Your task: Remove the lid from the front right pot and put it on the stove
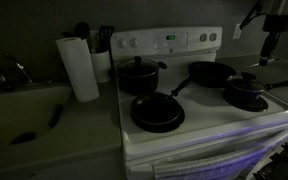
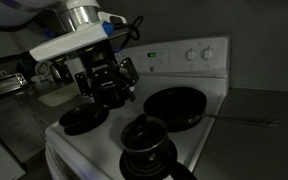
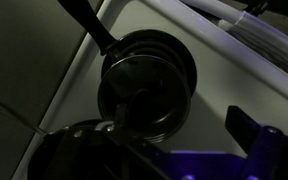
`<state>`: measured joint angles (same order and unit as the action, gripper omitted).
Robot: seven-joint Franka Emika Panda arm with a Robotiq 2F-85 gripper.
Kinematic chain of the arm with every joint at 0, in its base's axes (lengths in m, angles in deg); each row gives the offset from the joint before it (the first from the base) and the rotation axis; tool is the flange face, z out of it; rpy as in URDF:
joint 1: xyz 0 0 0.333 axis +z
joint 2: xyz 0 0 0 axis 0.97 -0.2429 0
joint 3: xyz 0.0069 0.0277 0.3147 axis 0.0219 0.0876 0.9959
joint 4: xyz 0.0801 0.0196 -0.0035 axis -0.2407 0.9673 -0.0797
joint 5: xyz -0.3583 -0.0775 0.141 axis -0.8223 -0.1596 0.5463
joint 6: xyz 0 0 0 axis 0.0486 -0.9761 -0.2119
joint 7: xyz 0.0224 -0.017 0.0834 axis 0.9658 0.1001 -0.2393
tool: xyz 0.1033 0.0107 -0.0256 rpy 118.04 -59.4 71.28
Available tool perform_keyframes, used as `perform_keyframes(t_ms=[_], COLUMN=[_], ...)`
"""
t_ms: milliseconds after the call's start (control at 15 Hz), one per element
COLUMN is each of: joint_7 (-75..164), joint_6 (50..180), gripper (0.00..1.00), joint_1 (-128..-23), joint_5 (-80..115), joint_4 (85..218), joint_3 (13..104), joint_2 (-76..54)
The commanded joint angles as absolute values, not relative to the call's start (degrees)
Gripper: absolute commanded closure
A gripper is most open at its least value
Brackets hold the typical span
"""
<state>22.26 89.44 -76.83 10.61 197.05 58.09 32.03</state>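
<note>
Our arm point(image 2: 79, 15) hangs over the white electric stove point(image 1: 212, 124), black gripper point(image 2: 106, 90) pointing down above the low black pot point(image 2: 144, 156) and its small knobbed lid point(image 2: 144, 133). We cannot tell the fingers' spread.

The white electric stove surface point(image 1: 212, 124) carries a tall black lidded pot point(image 1: 139, 76), a wide black pan point(image 1: 157, 113), a long-handled black frying pan point(image 1: 211, 72) and a low round black pot point(image 1: 246, 98).

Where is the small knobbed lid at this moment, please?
In an exterior view the lid sits on the low pot at the front right of the stove, just ahead of the frying pan and right of the wide pan.
</note>
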Motion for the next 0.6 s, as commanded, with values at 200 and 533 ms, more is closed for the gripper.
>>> perform_keyframes(t_ms=[200, 533], joint_7=[35.9, 35.5], joint_6=[79.5, 81.7], gripper=[0.00, 0.00], joint_1=[-68.6, -68.7], joint_5=[16.0, 14.7], joint_4=[188.9, 190.5], joint_3=[69.8, 68.2], joint_2=[35.1, 34.7])
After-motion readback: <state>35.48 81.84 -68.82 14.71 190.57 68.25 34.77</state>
